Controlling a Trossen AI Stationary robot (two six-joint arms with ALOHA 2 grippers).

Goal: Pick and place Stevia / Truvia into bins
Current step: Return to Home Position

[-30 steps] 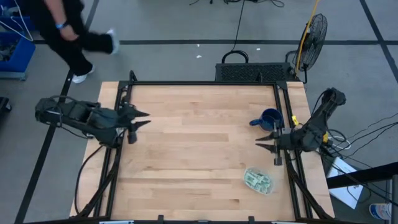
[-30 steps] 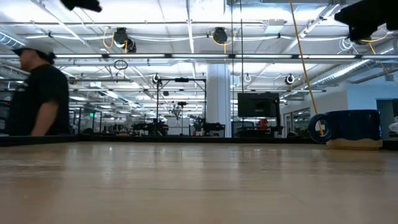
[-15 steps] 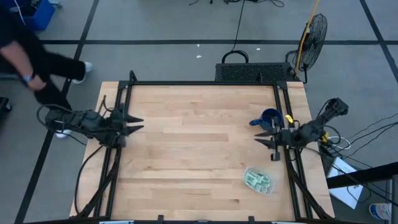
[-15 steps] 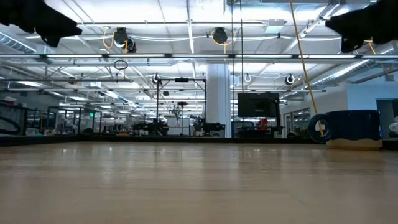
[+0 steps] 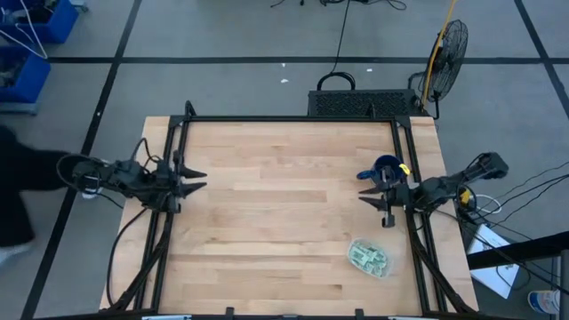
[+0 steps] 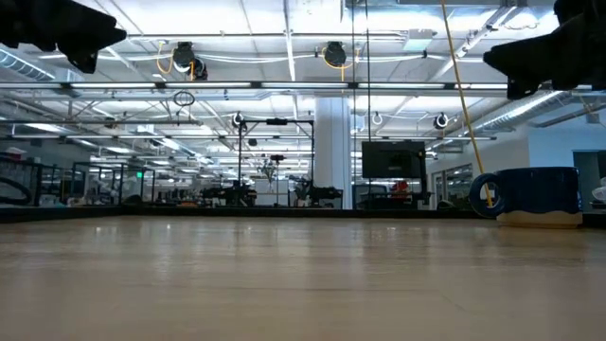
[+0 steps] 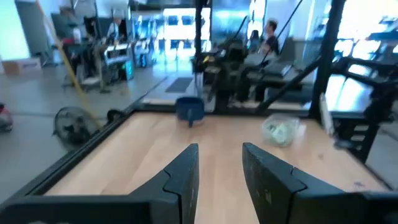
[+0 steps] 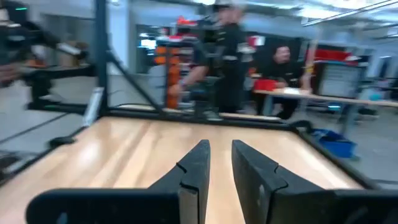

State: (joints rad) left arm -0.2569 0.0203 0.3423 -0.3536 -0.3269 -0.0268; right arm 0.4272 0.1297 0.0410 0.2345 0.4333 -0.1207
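Clear plastic bin (image 5: 384, 267) sits near-right, green sachets (image 5: 365, 257) inside. Left gripper (image 5: 196, 180) and right gripper (image 5: 366, 197) hang empty, slightly parted, at opposite edges; a wide swing could knock the blue mug (image 5: 388, 167) beside the right.

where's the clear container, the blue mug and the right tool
clear container (image 5: 386, 267), high view, on its clear outer wall
blue mug (image 5: 385, 165), high view, on its round body
right tool (image 5: 360, 195), high view, midway between its two fingertips
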